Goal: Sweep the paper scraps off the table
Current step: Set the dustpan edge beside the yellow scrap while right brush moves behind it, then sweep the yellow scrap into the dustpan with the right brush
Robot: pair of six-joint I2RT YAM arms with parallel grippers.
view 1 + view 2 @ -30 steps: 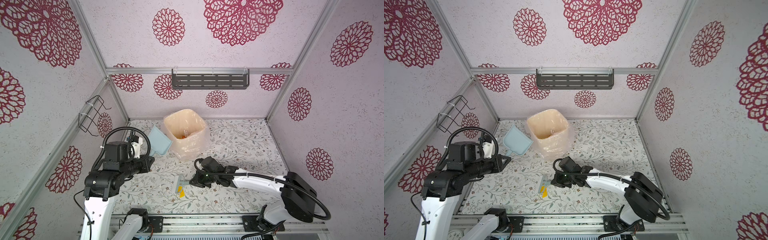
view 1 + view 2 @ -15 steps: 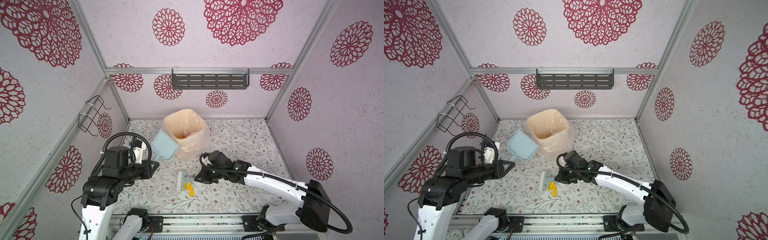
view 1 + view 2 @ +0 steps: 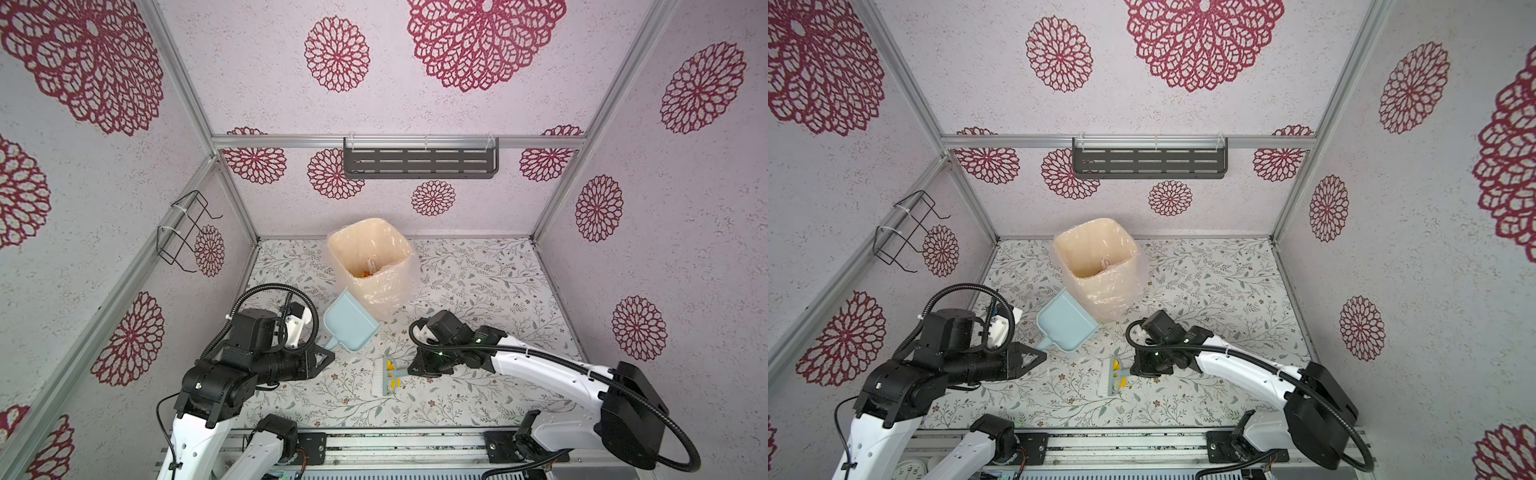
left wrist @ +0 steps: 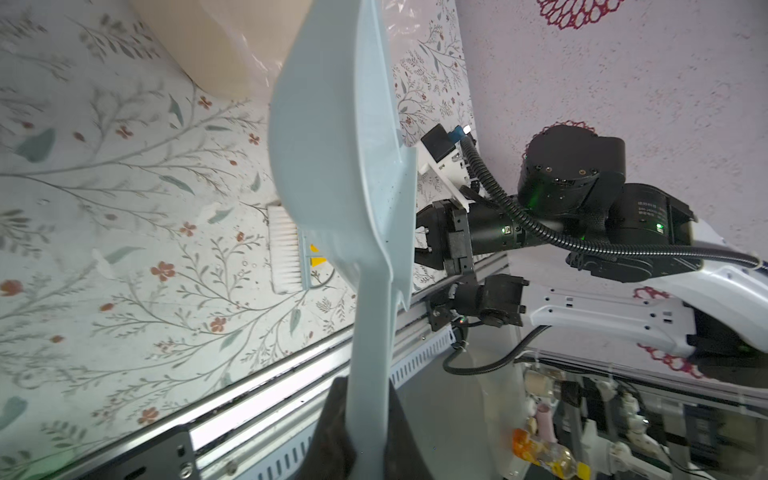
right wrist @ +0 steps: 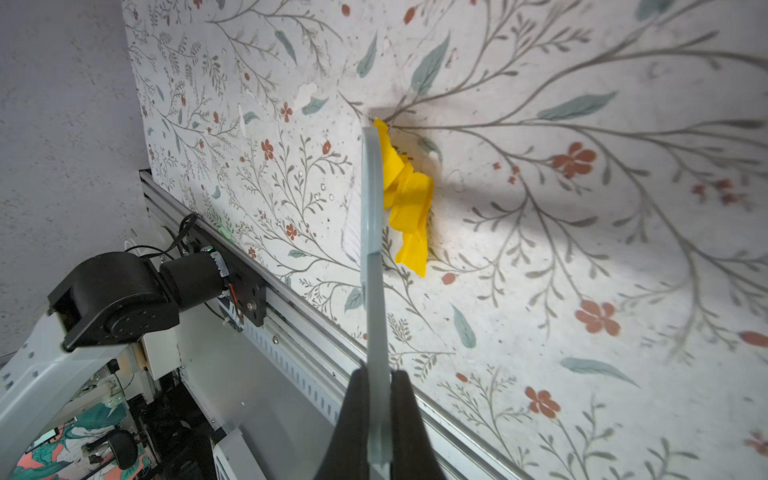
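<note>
Yellow paper scraps [image 3: 391, 366] [image 3: 1117, 365] [image 5: 409, 203] [image 4: 316, 261] lie on the leafy-print table [image 3: 478, 291] near its front middle, against the back of a small pale brush [image 3: 379, 376] [image 3: 1104, 376] [image 5: 371, 208] [image 4: 284, 249]. My right gripper [image 3: 413, 368] [image 3: 1133, 370] [image 5: 376, 374] is shut on the brush handle. My left gripper [image 3: 328, 353] [image 3: 1038, 355] [image 4: 369, 386] is shut on the handle of the pale blue dustpan [image 3: 351, 326] [image 3: 1065, 322] [image 4: 340, 145]. The pan hangs left of the brush, its mouth by the bin.
A peach bin [image 3: 386, 291] [image 3: 1100, 291] lined with clear plastic stands at the back middle, with small scraps inside. A dark shelf [image 3: 419, 164] hangs on the back wall and a wire rack [image 3: 185, 232] on the left wall. A metal rail [image 3: 395, 436] runs along the table's front edge.
The right arm has moved the brush to the right, and the yellow scraps went with it. The left arm brought the dustpan forward and right, closer to the brush.
</note>
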